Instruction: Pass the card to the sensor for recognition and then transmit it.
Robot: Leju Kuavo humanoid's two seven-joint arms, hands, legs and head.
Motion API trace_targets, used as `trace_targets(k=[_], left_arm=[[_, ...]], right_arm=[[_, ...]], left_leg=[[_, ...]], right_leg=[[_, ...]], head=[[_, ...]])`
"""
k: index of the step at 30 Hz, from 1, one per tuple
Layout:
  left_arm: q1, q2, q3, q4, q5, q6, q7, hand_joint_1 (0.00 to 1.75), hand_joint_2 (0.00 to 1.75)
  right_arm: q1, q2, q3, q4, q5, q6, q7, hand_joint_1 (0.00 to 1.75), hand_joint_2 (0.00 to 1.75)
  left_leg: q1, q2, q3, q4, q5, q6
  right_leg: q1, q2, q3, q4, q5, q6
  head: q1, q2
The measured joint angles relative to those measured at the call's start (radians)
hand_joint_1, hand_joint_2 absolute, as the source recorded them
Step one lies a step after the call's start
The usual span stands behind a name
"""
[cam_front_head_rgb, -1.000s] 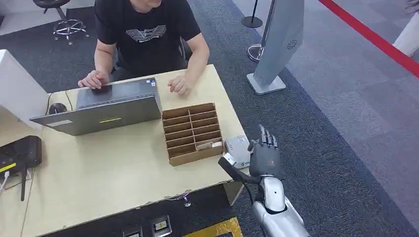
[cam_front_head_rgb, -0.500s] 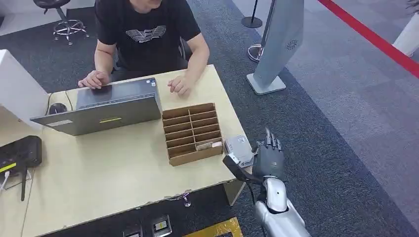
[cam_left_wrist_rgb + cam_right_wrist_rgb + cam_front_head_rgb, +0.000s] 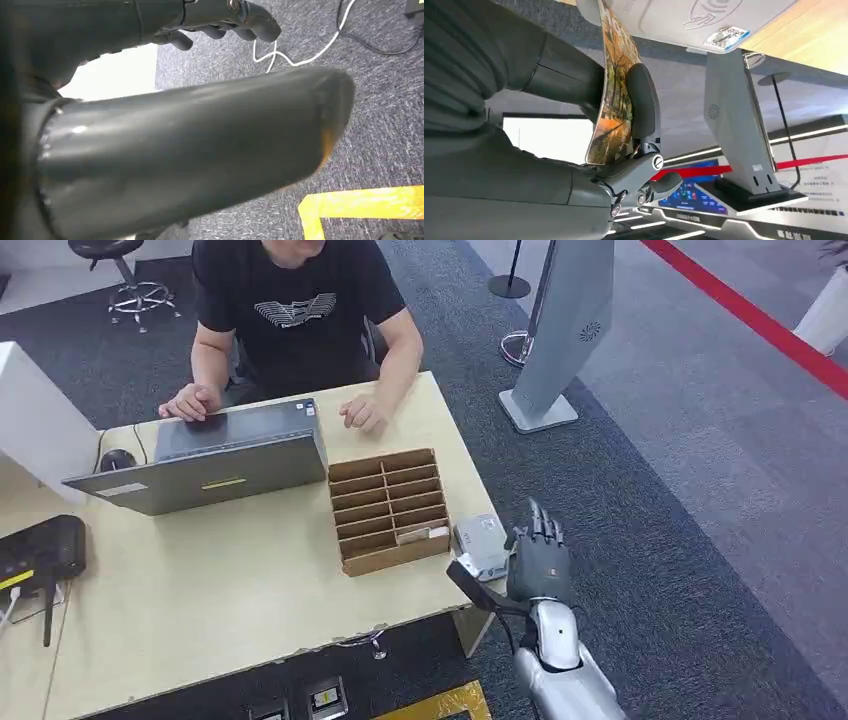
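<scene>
A black router (image 3: pixel 40 550) is sitting at the table's (image 3: pixel 200 600) nine o'clock edge, with a black mouse (image 3: pixel 116 459) lying toward ten o'clock beside a grey laptop (image 3: pixel 215 460). A person (image 3: pixel 295 310) in a black shirt is sitting at twelve o'clock, resting both hands by the laptop's far edge. A cardboard divider box (image 3: pixel 388 508) is standing toward the table's three o'clock side, with a small pale item lying in one of its nearer compartments. Just at four o'clock from the box, the grey sensor (image 3: pixel 482 544) is lying at the table's corner. The right hand (image 3: pixel 535 562) is hanging right beside the sensor, at its four o'clock, fingers pointing up and away. In the right wrist view, this hand is pinching the card (image 3: pixel 615 95) between thumb and a finger, the card showing an orange and brown picture, bending slightly, with one end touching or nearly touching the sensor's face. In the left wrist view, the left hand (image 3: pixel 215 20) is hanging over grey carpet with fingers curling loosely and holding nothing. A grey standing sign (image 3: pixel 565 330) is rising on the carpet at one o'clock from the table, beside a red barrier belt (image 3: pixel 750 315).
</scene>
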State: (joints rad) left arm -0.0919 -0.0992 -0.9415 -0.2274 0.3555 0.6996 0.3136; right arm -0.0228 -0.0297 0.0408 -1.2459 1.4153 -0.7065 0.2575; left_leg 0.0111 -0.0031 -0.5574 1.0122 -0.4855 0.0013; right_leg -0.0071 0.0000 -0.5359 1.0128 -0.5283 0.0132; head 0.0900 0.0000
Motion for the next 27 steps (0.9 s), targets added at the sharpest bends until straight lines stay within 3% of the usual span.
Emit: trace_targets(k=[6,9,13,16,18,22,27], left_arm=[[0.002,0.000,0.000,0.000,0.000,-0.001,0.008,0.00,0.00],[0.004,0.000,0.000,0.000,0.000,-0.001,0.008,0.00,0.00],[0.004,0.000,-0.001,0.000,0.000,-0.003,0.008,0.00,0.00],[0.004,0.001,-0.001,0.000,0.001,-0.003,0.008,0.00,0.00],[0.003,0.000,-0.001,0.000,0.001,-0.005,0.008,0.00,0.00],[0.002,0.001,-0.007,0.000,0.001,-0.011,0.008,0.00,0.00],[-0.007,0.001,-0.011,0.000,0.001,-0.018,0.008,0.00,0.00]], right_arm=[[0.014,0.028,-0.032,-0.037,0.006,0.001,-0.079,1.75,1.75],[0.018,0.059,-0.069,-0.114,-0.003,0.001,-0.171,1.75,1.75],[0.012,0.122,-0.139,-0.223,-0.076,0.001,-0.420,1.75,1.75],[-0.021,0.195,-0.233,-0.297,-0.183,0.001,-0.674,1.75,1.75],[-0.041,0.224,-0.274,-0.324,-0.239,0.001,-0.767,1.75,1.75],[-0.074,0.270,-0.317,-0.403,-0.274,0.002,-0.818,1.75,1.75],[-0.101,0.296,-0.319,-0.475,-0.235,0.003,-0.779,1.75,1.75]], left_leg=[[0.000,0.000,0.000,0.000,0.000,0.000],[0.000,0.000,-0.001,0.000,0.000,0.000],[0.000,0.000,-0.002,0.000,0.000,0.000],[0.000,0.000,-0.001,0.000,0.000,0.000],[0.000,0.000,-0.002,0.000,0.000,0.000],[0.000,0.001,-0.002,0.000,0.000,0.000],[0.000,0.000,-0.002,0.000,0.000,0.000]], right_leg=[[0.000,0.000,0.000,0.000,0.000,0.000],[0.000,0.000,-0.001,0.000,0.000,0.000],[0.000,0.000,-0.002,0.000,0.000,0.000],[0.000,0.000,-0.002,0.000,0.000,0.000],[0.000,0.000,-0.002,0.000,0.000,0.000],[0.000,0.000,-0.002,0.000,0.000,0.000],[0.000,0.000,-0.001,0.000,0.000,0.000]], head=[[0.000,0.000],[0.000,0.000],[0.000,0.000],[0.000,0.000],[0.000,0.000],[0.000,0.000],[0.001,0.000]])
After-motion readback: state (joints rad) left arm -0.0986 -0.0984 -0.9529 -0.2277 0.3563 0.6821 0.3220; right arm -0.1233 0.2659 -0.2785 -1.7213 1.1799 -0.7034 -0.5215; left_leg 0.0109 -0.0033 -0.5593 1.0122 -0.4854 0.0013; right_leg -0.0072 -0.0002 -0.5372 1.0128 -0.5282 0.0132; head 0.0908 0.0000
